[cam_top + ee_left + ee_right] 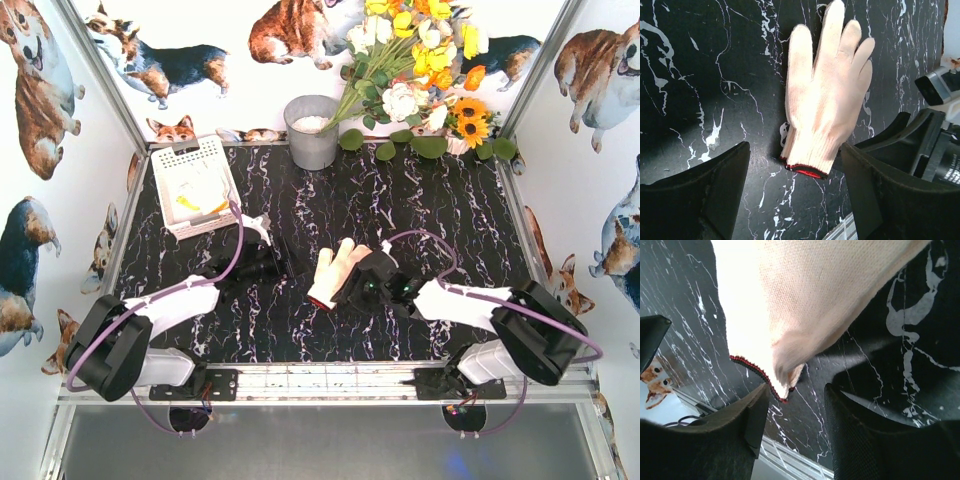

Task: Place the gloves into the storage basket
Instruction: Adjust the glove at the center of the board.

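1. The black marbled desk (450, 220) carries one loose glove; the rest of the play is up and to the left of both end effectors.
2. The storage basket (178, 160) sits beyond the left end effector (794, 150), well apart from it toward the far left corner. Yellow and pale fabric shows inside.
3. The glove (335, 270) lies flat between the two end effectors. Its long axis runs away from them, with the fingers pointing to the far side and leaning a little right, and the cuff (807, 165) toward the arm bases.
4. The right end effector (797, 395) is the nearer one, right against the glove's right edge. Its jaws are apart, and the red-trimmed cuff corner sits just ahead of the gap, not yet pinched.
5. The left end effector is spread wide and holds nothing. The glove lies to its right, near but apart, cuff end closest.
6. Judgement: the grab turns on that cuff corner. The right arm looks best placed to close on it, but the basket is then a long carry leftward.
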`<state>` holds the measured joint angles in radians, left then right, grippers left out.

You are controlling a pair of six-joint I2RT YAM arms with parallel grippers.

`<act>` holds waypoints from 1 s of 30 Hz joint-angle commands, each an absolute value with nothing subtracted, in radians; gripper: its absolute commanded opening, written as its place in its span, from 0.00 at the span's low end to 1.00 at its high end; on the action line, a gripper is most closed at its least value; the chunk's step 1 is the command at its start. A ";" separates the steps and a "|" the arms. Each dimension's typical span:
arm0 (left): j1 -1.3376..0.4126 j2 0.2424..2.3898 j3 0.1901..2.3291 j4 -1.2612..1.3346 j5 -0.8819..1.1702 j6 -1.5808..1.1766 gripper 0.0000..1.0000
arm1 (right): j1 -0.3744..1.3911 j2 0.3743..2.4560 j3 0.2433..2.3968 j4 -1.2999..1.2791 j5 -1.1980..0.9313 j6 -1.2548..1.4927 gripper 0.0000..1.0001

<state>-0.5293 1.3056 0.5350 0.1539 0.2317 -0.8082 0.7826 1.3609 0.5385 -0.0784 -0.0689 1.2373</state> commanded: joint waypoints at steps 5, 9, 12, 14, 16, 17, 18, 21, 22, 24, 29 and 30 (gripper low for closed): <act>-0.520 1.279 0.516 0.176 0.247 -0.807 0.68 | 0.809 1.456 0.579 0.068 -0.023 1.259 0.44; -0.520 1.282 0.510 0.177 0.245 -0.808 0.68 | 0.825 1.498 0.601 0.061 -0.009 1.258 0.41; -0.520 1.289 0.506 0.181 0.250 -0.806 0.68 | 0.840 1.505 0.601 0.038 0.024 1.262 0.31; -0.520 1.308 0.504 0.192 0.261 -0.805 0.68 | 0.841 1.506 0.591 0.035 0.036 1.265 0.23; -0.520 1.336 0.503 0.204 0.279 -0.805 0.68 | 0.841 1.502 0.581 0.033 0.045 1.269 0.11; -0.520 1.351 0.502 0.218 0.292 -0.809 0.68 | 0.841 1.496 0.575 0.035 0.046 1.270 0.03; -0.520 1.366 0.500 0.234 0.306 -0.816 0.68 | 0.841 1.489 0.571 0.038 0.049 1.273 0.00; -0.520 1.418 0.491 0.314 0.369 -0.846 0.67 | 0.839 1.462 0.548 0.054 0.050 1.288 0.00; -0.520 1.437 0.486 0.349 0.394 -0.859 0.65 | 0.839 1.453 0.541 0.061 0.050 1.290 0.00; -0.520 1.472 0.483 0.413 0.431 -0.880 0.60 | 0.838 1.443 0.532 0.063 0.051 1.289 0.00; -0.520 1.560 0.501 0.454 0.476 -0.885 0.48 | 0.831 1.460 0.517 0.080 0.037 1.298 0.00; -0.520 1.581 0.504 0.467 0.497 -0.890 0.45 | 0.830 1.465 0.512 0.089 0.034 1.302 0.00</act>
<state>-0.5270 1.5249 0.4904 0.3725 0.4179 -0.8730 0.8356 1.4658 0.5373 0.0402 0.0055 1.2861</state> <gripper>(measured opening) 0.489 0.036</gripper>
